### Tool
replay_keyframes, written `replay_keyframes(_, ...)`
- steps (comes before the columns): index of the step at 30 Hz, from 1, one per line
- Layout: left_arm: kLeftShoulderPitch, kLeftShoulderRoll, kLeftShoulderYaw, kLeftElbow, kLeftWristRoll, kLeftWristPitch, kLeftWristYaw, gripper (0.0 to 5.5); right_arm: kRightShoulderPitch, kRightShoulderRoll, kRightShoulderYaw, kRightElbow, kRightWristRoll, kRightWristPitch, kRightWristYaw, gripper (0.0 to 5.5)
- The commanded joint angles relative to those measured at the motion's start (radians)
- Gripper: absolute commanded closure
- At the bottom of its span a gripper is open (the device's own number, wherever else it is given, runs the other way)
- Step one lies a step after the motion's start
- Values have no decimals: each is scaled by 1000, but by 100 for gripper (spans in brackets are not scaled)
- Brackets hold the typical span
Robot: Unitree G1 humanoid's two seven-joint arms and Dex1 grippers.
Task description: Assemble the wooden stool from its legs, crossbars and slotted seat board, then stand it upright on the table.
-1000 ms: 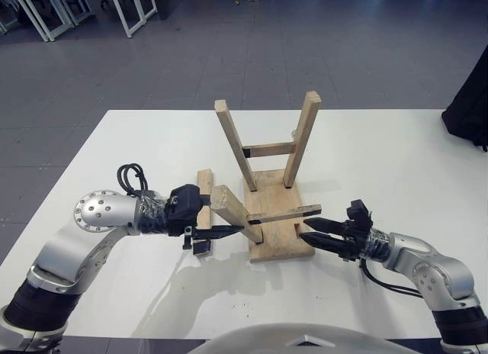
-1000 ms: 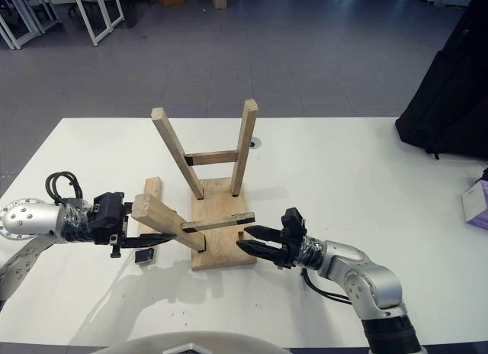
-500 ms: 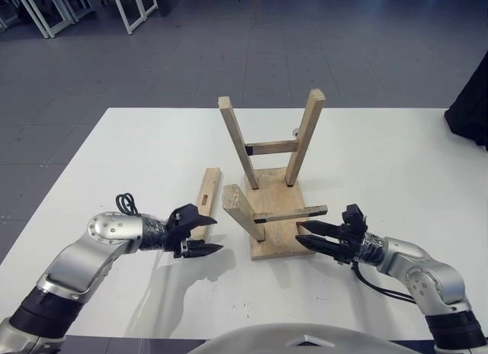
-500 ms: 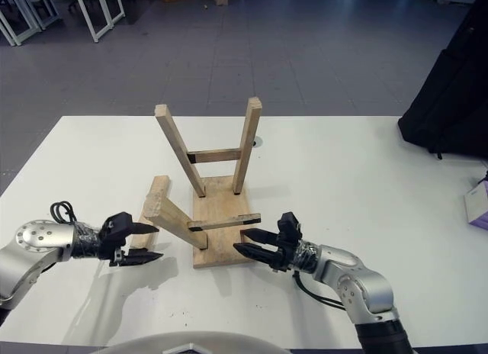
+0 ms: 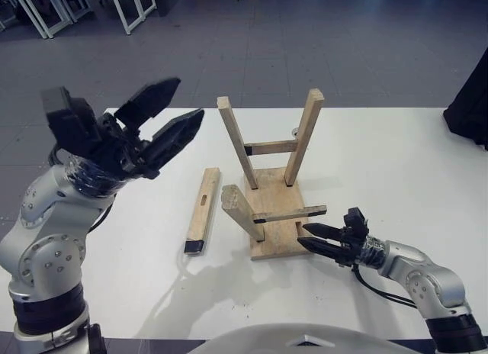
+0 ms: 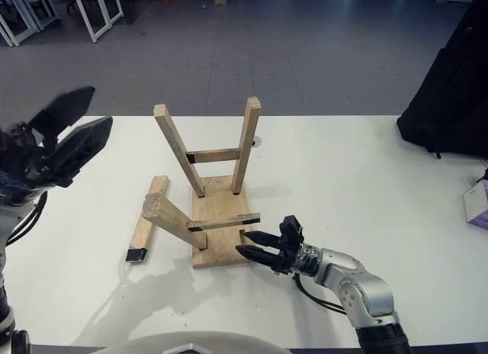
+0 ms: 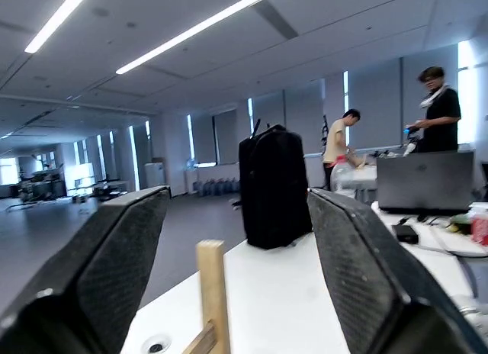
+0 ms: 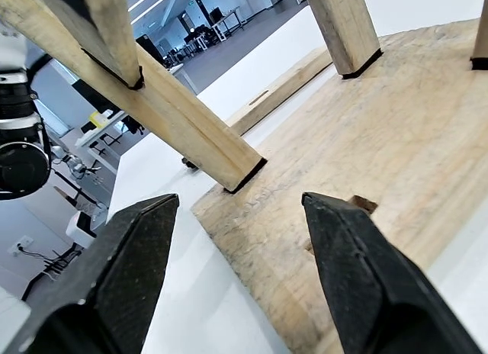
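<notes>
The slotted seat board [image 5: 279,239] lies flat on the white table [image 5: 381,171]. Two far legs [image 5: 233,140] [image 5: 304,135] stand in it, joined by a crossbar [image 5: 270,149]. A near leg [image 5: 242,210] leans in its slot and carries a second crossbar [image 5: 291,214] whose free end hangs over the board. A loose leg [image 5: 200,209] lies flat to the left of the board. My right gripper [image 5: 302,234] is open, low at the board's near right corner, its jaws either side of the board edge [image 8: 335,156]. My left gripper [image 5: 191,97] is open, raised high over the table's left side.
A black bag [image 6: 450,79] stands off the table's far right corner, and a pale purple object [image 6: 477,203] sits at the right edge. A small round fitting [image 5: 294,133] lies behind the far right leg. White desk frames [image 5: 130,7] stand on the floor beyond.
My left gripper left the near leg, drew back to the left and has swung up high above the table. The right gripper has barely moved. The near leg stays leaning in its slot.
</notes>
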Motion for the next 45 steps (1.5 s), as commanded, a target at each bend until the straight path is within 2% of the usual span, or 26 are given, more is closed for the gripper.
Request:
replay_keyframes(1, 4, -7, -83, -45, -18, 55, 50, 221, -51, 20, 37, 7, -58, -10, -45, 253)
replay_keyframes(5, 22, -12, -146, -36, 45, 76, 73, 221, -80, 3, 134, 36, -182, 35, -121, 253)
replay_keyframes(9, 22, -21, -182, -49, 68, 77, 86, 221, -82, -8, 155, 48, -207, 63, -138, 253)
replay_keyframes(16, -104, -77, -137, -85, -143, 29, 189, 221, -69, -19, 188, 83, -229, 47, -135, 253)
replay_keyframes(18, -81, -71, -235, -55, -82, 91, 186, 221, -62, -20, 199, 97, -233, 35, -132, 253)
replay_keyframes(21, 119, 21, -436, -4, 133, 148, 27, 221, -67, -13, 207, 131, -245, 9, -133, 253)
replay_keyframes(25, 183, 33, -501, 94, 294, 93, -14, 221, -69, -12, 194, 150, -230, -3, -125, 253)
replay_keyframes(29, 117, -5, -463, 93, 309, 13, 14, 221, -72, -12, 190, 157, -230, -10, -119, 253)
replay_keyframes(32, 67, -43, -388, 64, 262, -39, 58, 221, -71, -7, 189, 159, -234, -15, -119, 253)
replay_keyframes(37, 54, -12, -175, 11, 148, -64, 79, 221, -53, -4, 184, 152, -232, -15, -127, 253)
replay_keyframes(39, 32, -30, -59, 50, 80, -78, 142, 221, -43, 0, 180, 147, -230, -15, -132, 253)
replay_keyframes(41, 28, -50, 4, 103, 38, -74, 200, 221, -37, 6, 179, 142, -232, -15, -137, 253)
replay_keyframes(45, 26, -58, -69, 338, 294, 51, 480, 221, -32, 5, 175, 133, -237, -11, -145, 253)
